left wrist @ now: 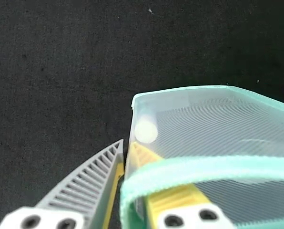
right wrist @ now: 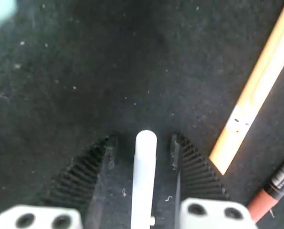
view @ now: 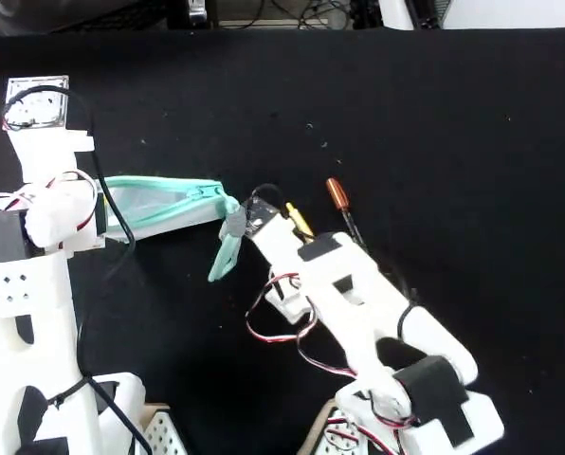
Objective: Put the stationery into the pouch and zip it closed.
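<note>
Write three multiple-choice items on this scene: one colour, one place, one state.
1. The see-through mesh pouch has trim of which colour? A red; B mint green; C yellow.
2. Where is the orange pen? A inside the pouch; B on the black table; C between pincer fingers.
3. The left pincer is: A shut on the pouch; B open above the table; C holding a marker.
Answers: 1 B, its edging band is mint green. 2 B, it lies flat on the table. 3 A, it clamps the pouch's end wall.
</note>
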You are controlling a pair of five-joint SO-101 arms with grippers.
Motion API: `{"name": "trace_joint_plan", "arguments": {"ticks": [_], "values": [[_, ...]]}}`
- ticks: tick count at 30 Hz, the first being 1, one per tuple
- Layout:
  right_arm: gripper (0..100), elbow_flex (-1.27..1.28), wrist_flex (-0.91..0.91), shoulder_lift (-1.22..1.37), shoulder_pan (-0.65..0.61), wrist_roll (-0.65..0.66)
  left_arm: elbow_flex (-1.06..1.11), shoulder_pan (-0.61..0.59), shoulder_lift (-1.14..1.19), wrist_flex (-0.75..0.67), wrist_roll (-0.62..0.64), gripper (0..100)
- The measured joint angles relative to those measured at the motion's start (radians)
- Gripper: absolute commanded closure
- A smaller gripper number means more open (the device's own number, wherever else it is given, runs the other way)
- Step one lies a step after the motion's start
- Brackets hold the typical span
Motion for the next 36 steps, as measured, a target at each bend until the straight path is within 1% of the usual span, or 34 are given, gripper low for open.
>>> {"name": "trace_joint_plan", "arguments": {"ticks": [1,2,3,4,9,12,17,23,27,31,36], "values": [[95.7,-0.009,0.0,0.009,0.0,0.0,0.0,0.0,0.0,0.0,0.0,97],[99.4,-0.018,0.0,0.015,0.003,0.0,0.0,0.0,0.0,0.0,0.0,97],[97.3,-0.028,0.0,0.021,0.005,0.0,0.0,0.0,0.0,0.0,0.0,97],[98.6,-0.034,0.0,0.023,0.006,0.0,0.0,0.0,0.0,0.0,0.0,97],[98.7,-0.051,0.038,0.035,0.003,0.0,0.0,0.0,0.0,0.0,0.0,97],[98.7,-0.043,0.071,-0.009,0.002,0.002,0.002,0.0,0.0,0.0,0.0,97],[98.7,-0.034,0.161,-0.212,0.002,0.002,0.002,0.0,0.0,0.0,0.0,97],[98.7,-0.038,0.302,-0.592,0.002,0.002,0.002,0.0,0.0,0.0,0.0,97],[98.7,-0.112,0.382,-0.825,0.002,0.002,0.002,0.0,0.0,0.0,0.0,97],[98.7,-0.167,0.373,-0.939,0.002,0.002,0.002,0.0,0.0,0.0,0.0,97],[98.7,-0.219,0.232,-0.991,-0.003,0.002,0.009,0.0,0.0,0.0,0.0,97]]}}
